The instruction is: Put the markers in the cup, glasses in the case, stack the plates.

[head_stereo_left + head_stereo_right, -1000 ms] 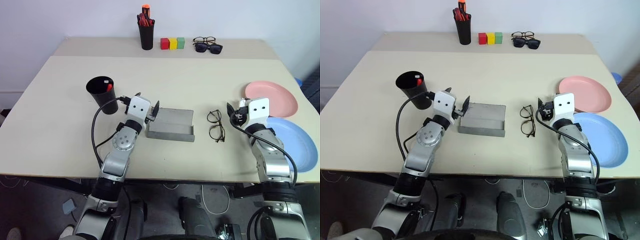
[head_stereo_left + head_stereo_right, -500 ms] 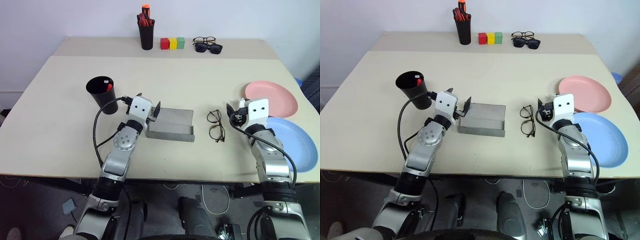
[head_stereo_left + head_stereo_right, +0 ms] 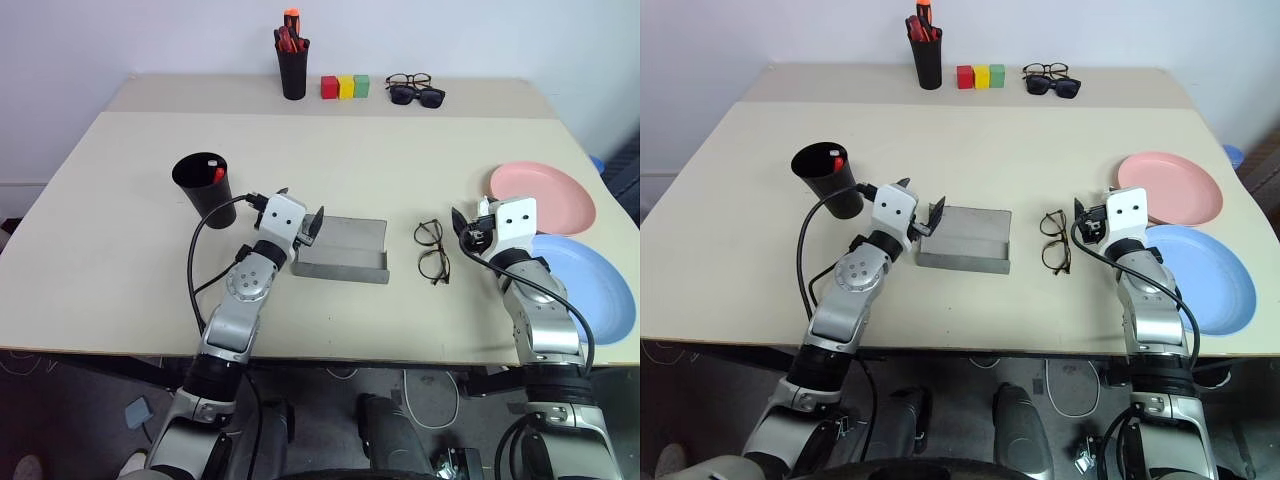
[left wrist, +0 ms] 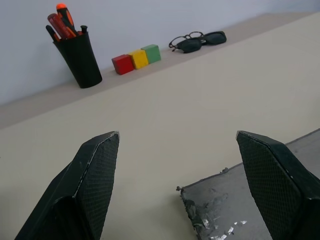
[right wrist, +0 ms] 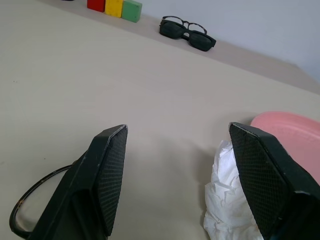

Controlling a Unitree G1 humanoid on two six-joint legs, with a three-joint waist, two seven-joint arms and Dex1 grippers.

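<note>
1. With both arms held low over the worktop, the left end effector stands with its fingers spread and nothing between them, at the far left corner of the case.
2. The right end effector is likewise spread wide and empty, just beside the glasses; a crumpled white wad lies by one of its fingers in the right wrist view.
3. Markers: judged done. A red marker and a white-bodied marker stand in the cup, near the left end effector.
4. Glasses: not yet done. They lie flat on the worktop between the case and the right end effector, apart from the case. The case appears to lie open; no glasses are inside.
5. Plates: not yet stacked. The pink plate and the blue plate lie side by side at the right edge, their rims close or slightly overlapping.
6. Remaining work, as judged: place the glasses in the case, then set one plate on the other.
</note>
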